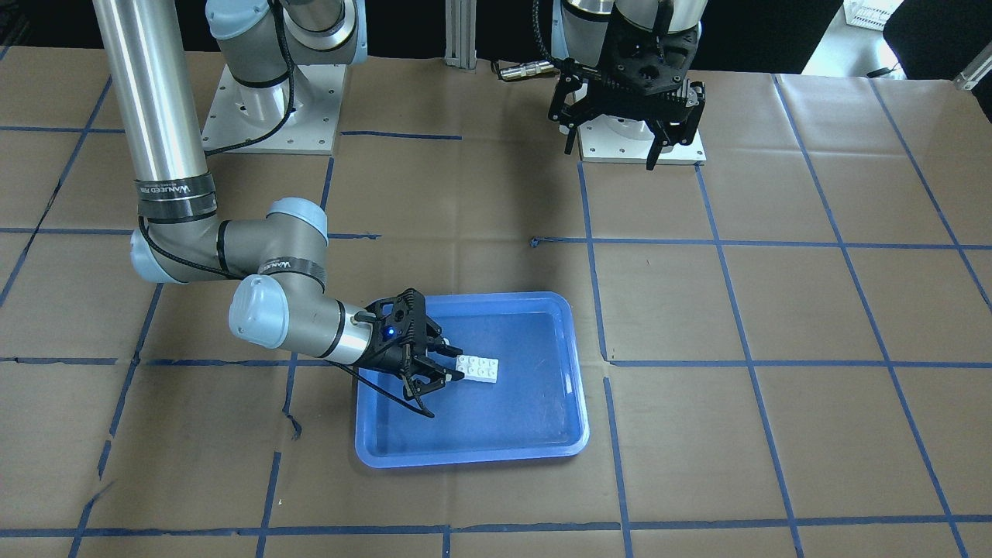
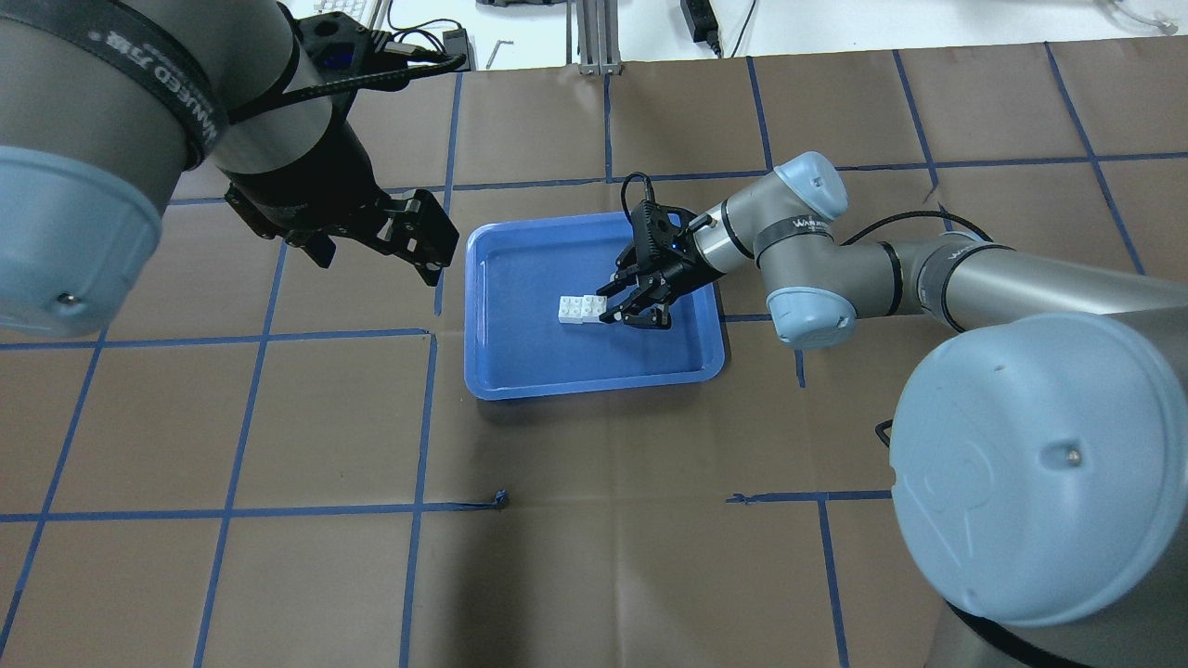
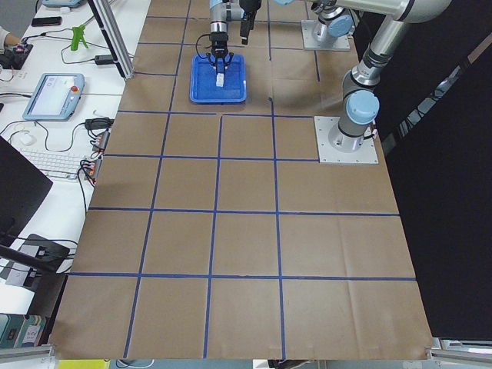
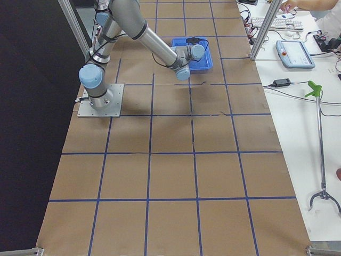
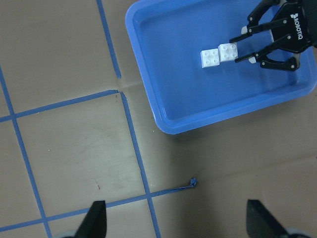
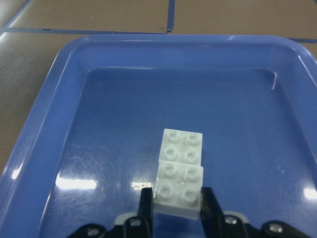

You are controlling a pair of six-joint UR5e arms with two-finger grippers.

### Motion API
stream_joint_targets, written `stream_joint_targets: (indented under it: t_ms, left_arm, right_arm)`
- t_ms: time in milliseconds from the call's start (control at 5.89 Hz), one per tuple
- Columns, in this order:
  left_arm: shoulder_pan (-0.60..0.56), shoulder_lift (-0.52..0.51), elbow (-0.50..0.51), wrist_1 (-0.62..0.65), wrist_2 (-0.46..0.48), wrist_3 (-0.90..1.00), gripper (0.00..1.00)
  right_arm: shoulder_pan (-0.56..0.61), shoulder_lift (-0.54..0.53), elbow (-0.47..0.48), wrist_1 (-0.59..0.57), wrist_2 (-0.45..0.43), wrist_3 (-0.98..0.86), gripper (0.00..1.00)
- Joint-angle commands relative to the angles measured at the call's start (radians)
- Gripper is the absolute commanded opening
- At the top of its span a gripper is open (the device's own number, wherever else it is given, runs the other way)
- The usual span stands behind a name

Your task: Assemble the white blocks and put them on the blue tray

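Your right hand point(image 1: 451, 363) is down inside the blue tray, and its two black fingers point(image 6: 146, 206) press against opposite sides of the nearer of the white blocks point(image 1: 477, 368), two small square plastic toy bricks with four round studs on each top. In the right wrist view you see that nearer block point(image 6: 178, 188) pinched between the fingertips, studs up. Its far edge meets the second block point(image 6: 183, 146), so the pair makes a short row. The gripped one looks slightly higher than its partner, but you cannot tell from these views whether the two are actually locked together. The row sits near the middle of the floor of the large rectangular blue plastic tray point(image 1: 527, 411), which has rounded corners and a raised, lighter rim. The right arm reaches in low over the tray edge on its own side, with its wrist tilted down towards the blocks. The tray lies flat on the bench point(image 1: 775, 310), a brown paper-covered surface marked into squares with blue tape. Your left hand point(image 1: 612, 147) hangs high above the bench in front of its base, well apart from the tray, fingers spread wide and holding nothing.
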Motion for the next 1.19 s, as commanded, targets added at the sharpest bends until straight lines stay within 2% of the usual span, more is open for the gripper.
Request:
stream_joint_targets:
  t_ms: [0, 1019]
  left_arm:
    - [0.000, 0.001, 0.001, -0.002, 0.000, 0.001, 0.99]
    - [0.004, 0.001, 0.016, -0.002, 0.017, -0.001, 0.99]
  right_arm:
    - [0.002, 0.002, 0.000, 0.000, 0.003, 0.000, 0.30]
    - [0.001, 0.008, -0.001, -0.008, 0.011, 0.000, 0.31]
